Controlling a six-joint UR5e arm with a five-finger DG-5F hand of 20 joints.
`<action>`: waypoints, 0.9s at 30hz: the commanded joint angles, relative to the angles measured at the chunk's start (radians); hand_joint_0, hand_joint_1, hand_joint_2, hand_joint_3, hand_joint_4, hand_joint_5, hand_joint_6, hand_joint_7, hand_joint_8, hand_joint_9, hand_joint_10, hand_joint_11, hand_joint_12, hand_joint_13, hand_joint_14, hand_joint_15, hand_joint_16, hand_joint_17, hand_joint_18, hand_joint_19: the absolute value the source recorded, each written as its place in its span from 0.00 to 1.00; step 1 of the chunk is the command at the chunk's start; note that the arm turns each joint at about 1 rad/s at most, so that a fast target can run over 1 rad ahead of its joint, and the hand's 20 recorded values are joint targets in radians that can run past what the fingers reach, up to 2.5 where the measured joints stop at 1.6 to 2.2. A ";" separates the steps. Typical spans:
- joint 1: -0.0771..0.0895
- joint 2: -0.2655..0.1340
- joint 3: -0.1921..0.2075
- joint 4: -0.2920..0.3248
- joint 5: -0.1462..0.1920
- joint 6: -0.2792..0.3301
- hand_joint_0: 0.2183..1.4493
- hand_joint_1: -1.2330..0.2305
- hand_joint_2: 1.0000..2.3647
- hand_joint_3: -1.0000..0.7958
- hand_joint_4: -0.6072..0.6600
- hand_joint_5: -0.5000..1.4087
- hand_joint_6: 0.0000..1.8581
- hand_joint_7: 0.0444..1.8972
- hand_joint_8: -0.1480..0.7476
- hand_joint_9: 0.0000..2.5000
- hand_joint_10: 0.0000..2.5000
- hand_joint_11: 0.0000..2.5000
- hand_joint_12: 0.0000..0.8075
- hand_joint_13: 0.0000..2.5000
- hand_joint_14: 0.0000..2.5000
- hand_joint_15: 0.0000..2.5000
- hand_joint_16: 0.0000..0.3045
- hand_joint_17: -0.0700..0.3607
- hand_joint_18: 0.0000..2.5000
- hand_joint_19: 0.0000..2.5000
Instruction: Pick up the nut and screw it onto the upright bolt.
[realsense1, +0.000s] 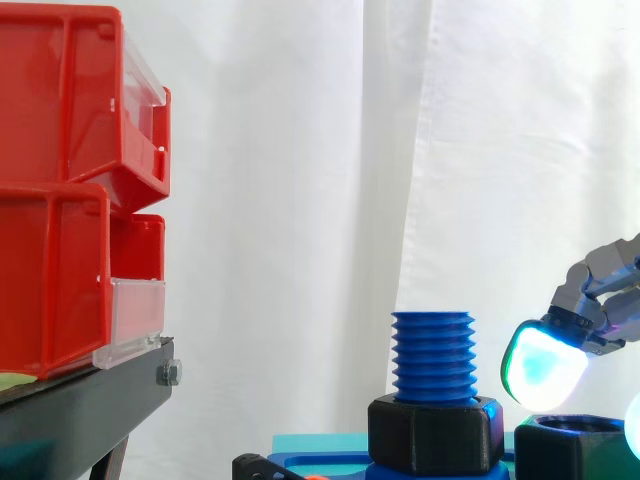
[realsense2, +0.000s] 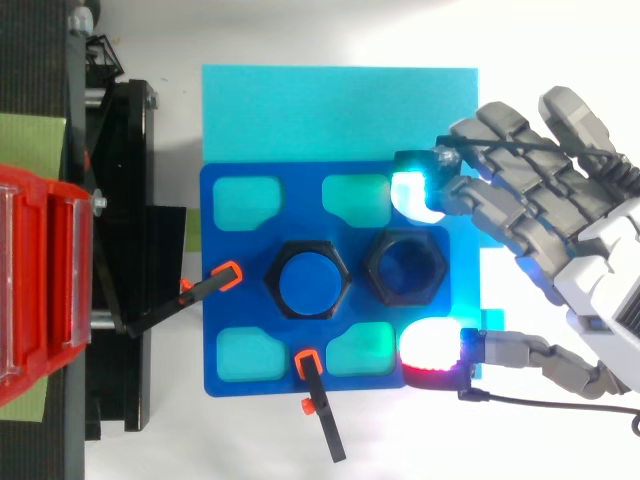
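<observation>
Red bins sit at the left on a black stand. The blue plate carries the upright blue bolt, seated in a black hex collar. Just right of the bolt, the black nut rests on the plate. At the right, the hand has its fingers spread apart, with glowing pads on either side of the nut, not closed on it.

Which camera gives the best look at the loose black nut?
The top view: the nut shows its whole hexagon and hole, beside the bolt. The side view catches just its upper part at the bottom edge, below a glowing fingertip.
</observation>
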 joint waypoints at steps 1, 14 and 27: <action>0.001 0.000 0.000 0.005 0.000 0.000 0.08 0.39 0.00 0.28 0.68 0.13 0.27 0.41 0.51 0.14 0.00 0.00 0.51 0.13 0.00 0.00 0.17 0.43 0.01 0.00; -0.002 -0.029 0.000 0.008 -0.006 0.001 0.09 0.40 0.00 0.28 0.68 0.14 0.27 0.41 0.51 0.14 0.00 0.00 0.50 0.14 0.00 0.00 0.16 0.42 0.02 0.00; -0.003 -0.029 0.000 0.010 -0.009 0.000 0.17 0.45 0.00 0.28 0.72 0.16 0.27 0.50 0.50 0.18 0.00 0.00 0.43 0.17 0.00 0.00 0.13 0.37 0.06 0.00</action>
